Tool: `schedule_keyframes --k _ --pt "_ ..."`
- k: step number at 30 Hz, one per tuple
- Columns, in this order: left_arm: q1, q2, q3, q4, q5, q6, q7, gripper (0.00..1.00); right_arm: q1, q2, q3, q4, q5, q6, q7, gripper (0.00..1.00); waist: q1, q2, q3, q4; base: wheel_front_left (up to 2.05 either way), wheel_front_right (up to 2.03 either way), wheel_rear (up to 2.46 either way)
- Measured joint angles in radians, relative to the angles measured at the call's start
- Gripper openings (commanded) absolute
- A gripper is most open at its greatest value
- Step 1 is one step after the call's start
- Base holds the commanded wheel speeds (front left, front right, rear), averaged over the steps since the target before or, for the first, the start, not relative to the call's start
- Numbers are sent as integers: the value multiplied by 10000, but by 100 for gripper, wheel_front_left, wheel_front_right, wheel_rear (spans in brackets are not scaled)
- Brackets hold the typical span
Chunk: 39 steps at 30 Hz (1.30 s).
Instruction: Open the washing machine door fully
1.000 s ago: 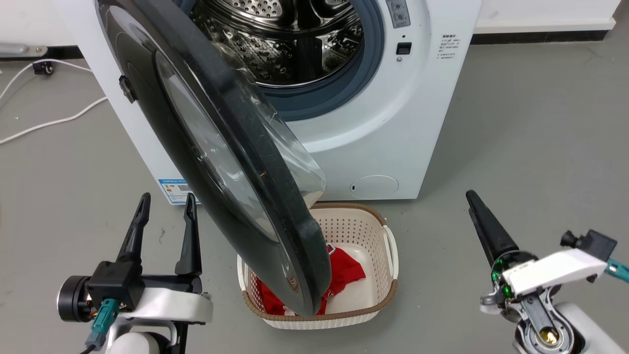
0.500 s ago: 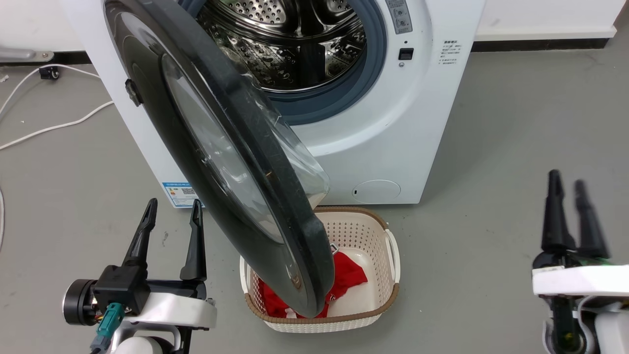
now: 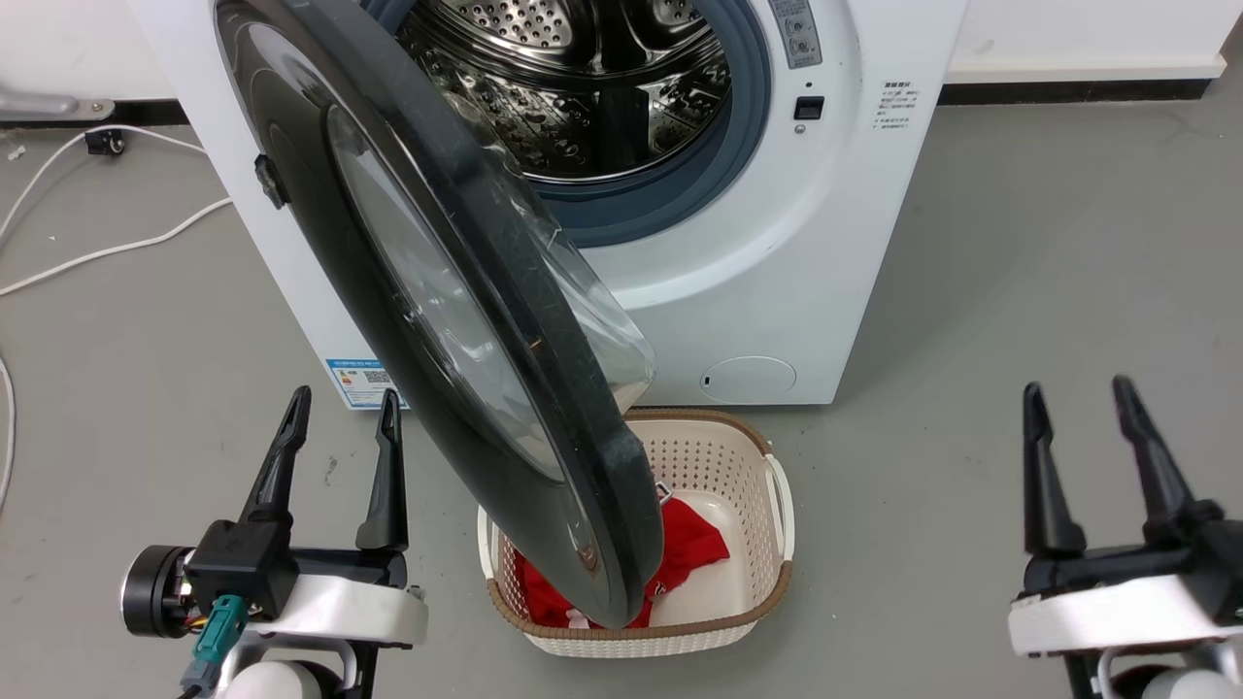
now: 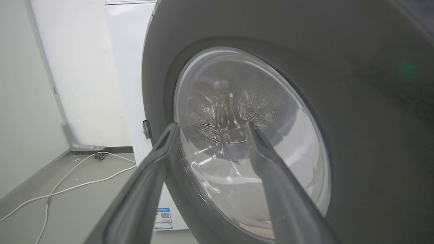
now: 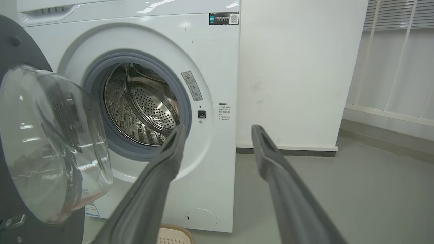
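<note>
Up front from the head, the washing machine door [image 3: 320,223] hangs swung out leftward above a basket [image 3: 767,592] on grey floor [image 3: 1020,252]; left gripper [image 3: 345,396] and right gripper [image 3: 1076,386] both spread, holding nothing. Left wrist: blue QR sticker [image 4: 163,218] low on the machine [image 4: 129,51], print unreadable. Right wrist: QR label [image 5: 223,18] up top, white wall [image 5: 298,67] behind.

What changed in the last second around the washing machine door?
The right claw swung out to the robot's right and rolled from edge-on to upright, both fingers now spread and holding nothing. The head camera shifted slightly. The washing machine door stayed partly open over the laundry basket, and the left claw stayed open beside it, not touching.
</note>
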Motion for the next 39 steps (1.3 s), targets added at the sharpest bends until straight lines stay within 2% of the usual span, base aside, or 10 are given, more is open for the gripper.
schedule_keyframes --k 8,22,23,24,33,39 --pt "-6 0 -31 13 25 -13 0 100 148 8 17 1012 -217 2 -67 100 0 0 -57 7 0 0 0" --pt "0 0 -104 77 44 -36 0 100 -45 8 100 1429 -119 2 -249 100 1 0 -57 -2 0 0 0" --pt "0 0 -115 92 17 -38 0 40 -47 8 102 1440 -117 2 -255 100 1 0 -53 1 0 0 0" --pt "0 0 -132 107 13 -40 0 0 -48 8 104 1444 -117 2 -255 100 1 0 -49 2 0 0 0" --pt "-1 -2 -125 21 -69 -88 0 0 -48 8 148 1465 -12 2 -272 100 2 0 0 10 0 0 0" --pt "-217 0 50 -825 -125 -36 0 0 -48 8 117 1475 58 2 -286 100 1 0 32 22 0 0 0"
